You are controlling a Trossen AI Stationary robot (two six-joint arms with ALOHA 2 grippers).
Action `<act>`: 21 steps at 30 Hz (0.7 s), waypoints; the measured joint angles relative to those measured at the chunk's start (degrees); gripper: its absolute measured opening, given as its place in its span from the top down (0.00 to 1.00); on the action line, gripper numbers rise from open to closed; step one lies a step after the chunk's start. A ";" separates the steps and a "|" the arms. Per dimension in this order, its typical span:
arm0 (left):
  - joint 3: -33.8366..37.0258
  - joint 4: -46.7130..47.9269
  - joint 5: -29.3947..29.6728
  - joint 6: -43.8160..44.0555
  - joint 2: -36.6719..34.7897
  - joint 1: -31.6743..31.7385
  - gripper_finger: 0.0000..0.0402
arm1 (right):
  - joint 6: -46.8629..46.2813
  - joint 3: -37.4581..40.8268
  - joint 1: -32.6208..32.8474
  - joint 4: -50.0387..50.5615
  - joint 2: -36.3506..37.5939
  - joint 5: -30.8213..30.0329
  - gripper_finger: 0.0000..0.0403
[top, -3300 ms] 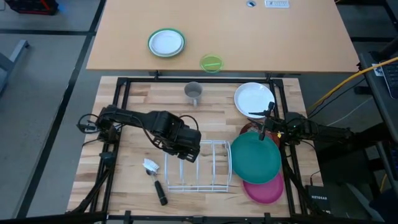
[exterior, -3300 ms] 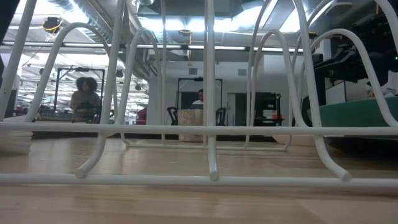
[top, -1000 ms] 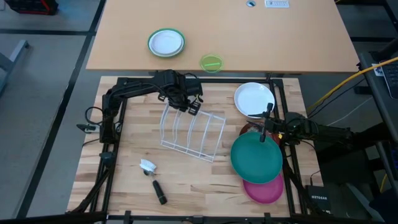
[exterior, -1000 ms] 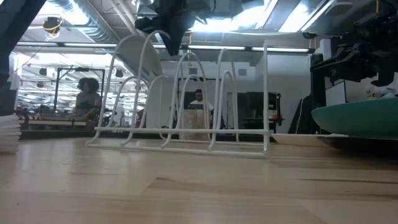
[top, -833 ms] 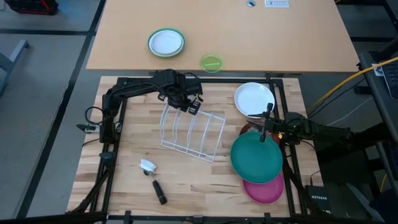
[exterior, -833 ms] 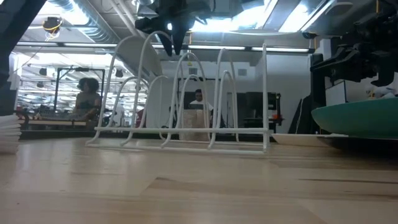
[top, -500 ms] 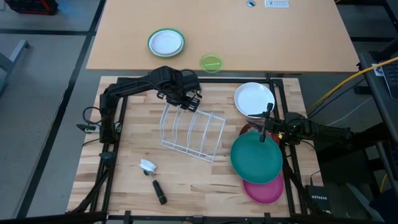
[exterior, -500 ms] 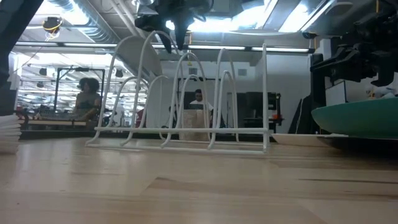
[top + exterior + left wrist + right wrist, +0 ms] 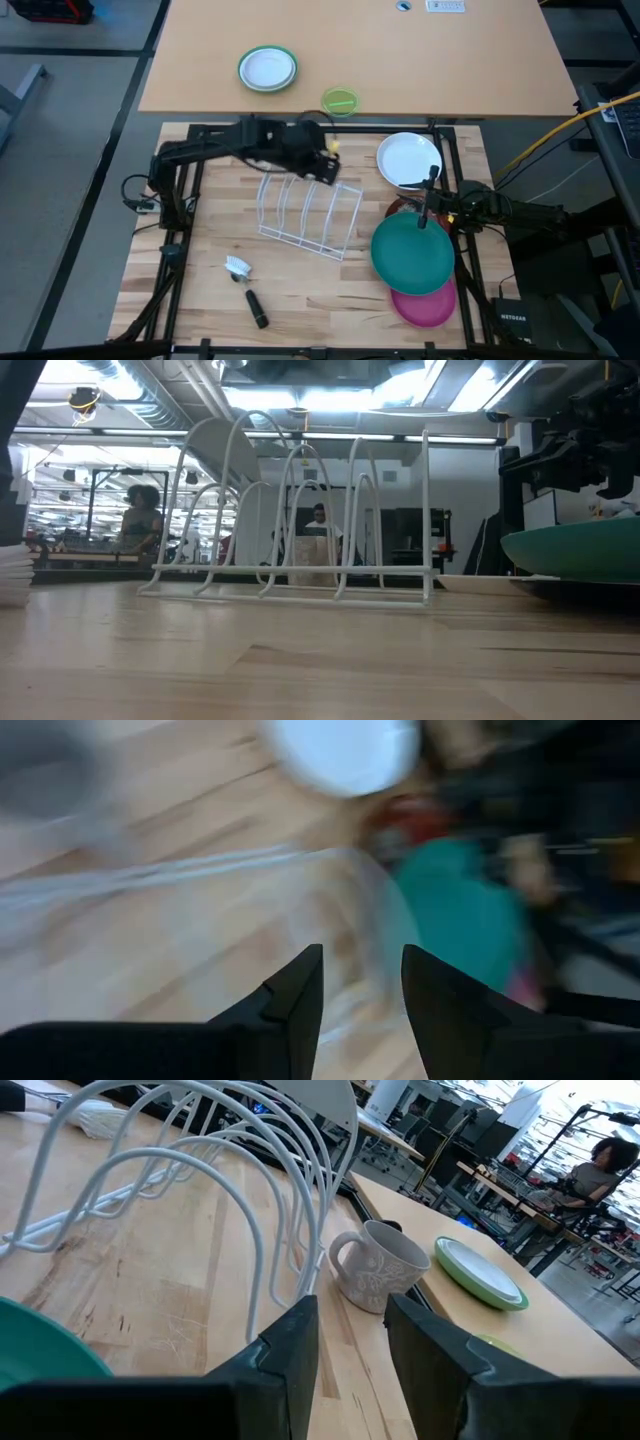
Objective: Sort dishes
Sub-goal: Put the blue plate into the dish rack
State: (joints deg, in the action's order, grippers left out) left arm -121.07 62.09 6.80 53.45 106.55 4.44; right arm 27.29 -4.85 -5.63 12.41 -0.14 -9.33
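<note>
White wire rack [image 9: 310,214] now at table centre, released. Left gripper [image 9: 325,162] lifted off, jaws apart, empty, swung toward white plate [image 9: 407,160]. Right gripper [image 9: 424,205] idle, parted, over teal plate [image 9: 412,255]; red plate [image 9: 398,210], pink plate [image 9: 428,305] beneath. No plates racked yet.

The teal plate [image 9: 411,253] hides most of the red plate [image 9: 398,210] and pink plate [image 9: 428,305].
</note>
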 joint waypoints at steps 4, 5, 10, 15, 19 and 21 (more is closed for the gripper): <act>2.67 -15.32 -0.02 -1.49 2.30 -5.75 0.68 | 0.01 0.00 -0.01 0.07 0.00 0.03 0.69; 3.32 -18.96 -0.03 -1.43 3.02 -7.26 0.68 | 0.00 -0.01 0.00 0.08 0.00 0.03 0.69; 6.47 -36.82 -0.02 -2.21 7.97 -13.93 0.68 | 0.00 -0.01 -0.01 0.08 0.02 0.02 0.69; 6.74 -50.41 -0.06 0.33 16.34 -19.58 0.68 | -0.02 -0.01 0.00 0.08 0.00 0.01 0.69; 6.73 -60.58 0.00 5.34 22.68 -23.53 0.68 | -0.28 -0.01 -0.02 0.10 0.00 0.03 0.69; 6.70 -63.22 0.64 10.47 25.49 -25.19 0.68 | -1.90 -0.01 -0.02 0.12 0.00 0.18 0.69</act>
State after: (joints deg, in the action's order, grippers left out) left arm -114.37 -1.13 7.45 63.92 132.04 -20.75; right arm 25.39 -4.86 -5.64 12.53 -0.14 -9.15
